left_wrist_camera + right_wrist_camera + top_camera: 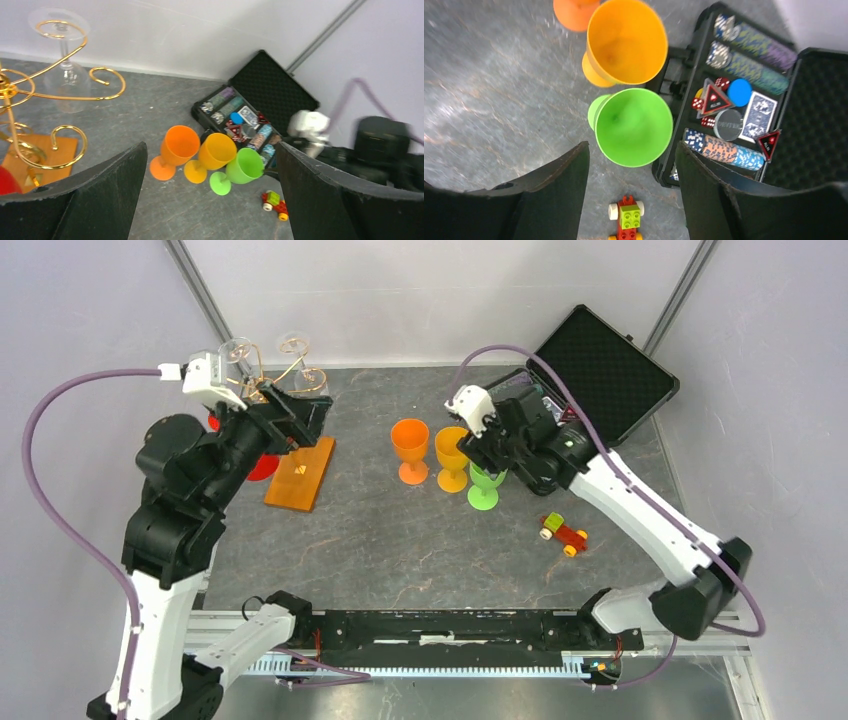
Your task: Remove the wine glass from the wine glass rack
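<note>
The wine glass rack's gold wire scrolls (283, 368) rise from an orange-brown wooden base (302, 475) at the table's left. In the left wrist view the scrolls (75, 95) fill the upper left. A clear wine glass (66, 82) hangs there upside down, foot caught in a top curl. In the top view clear glass (312, 380) shows at the rack's back. My left gripper (298, 420) is open and empty, raised beside the wire, and the glass lies up-left of its left finger (100, 195). My right gripper (482, 455) is open and empty above the green cup (634, 125).
Orange (410, 450), yellow (452, 458) and green (485, 488) plastic goblets stand mid-table. A toy brick car (563, 533) lies to their right. An open black case (600, 365) of poker chips sits at the back right. A red object (262, 466) sits left of the wooden base.
</note>
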Controlling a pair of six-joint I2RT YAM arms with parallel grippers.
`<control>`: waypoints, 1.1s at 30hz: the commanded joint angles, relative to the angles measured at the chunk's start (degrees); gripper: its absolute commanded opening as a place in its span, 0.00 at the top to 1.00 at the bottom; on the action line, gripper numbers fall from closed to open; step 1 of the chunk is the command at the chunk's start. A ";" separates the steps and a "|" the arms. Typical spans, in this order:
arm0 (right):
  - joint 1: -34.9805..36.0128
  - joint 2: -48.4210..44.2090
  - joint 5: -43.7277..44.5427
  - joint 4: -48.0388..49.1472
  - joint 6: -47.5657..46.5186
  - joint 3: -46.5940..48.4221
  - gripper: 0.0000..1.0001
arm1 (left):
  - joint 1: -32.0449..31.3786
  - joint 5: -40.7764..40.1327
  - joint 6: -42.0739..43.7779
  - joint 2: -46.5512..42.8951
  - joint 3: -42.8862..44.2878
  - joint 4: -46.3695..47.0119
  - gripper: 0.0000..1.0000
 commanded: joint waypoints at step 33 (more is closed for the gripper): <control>-0.22 -17.27 -1.87 19.43 16.27 -12.03 0.27 | 56.72 18.47 -4.22 11.62 6.64 -14.01 0.06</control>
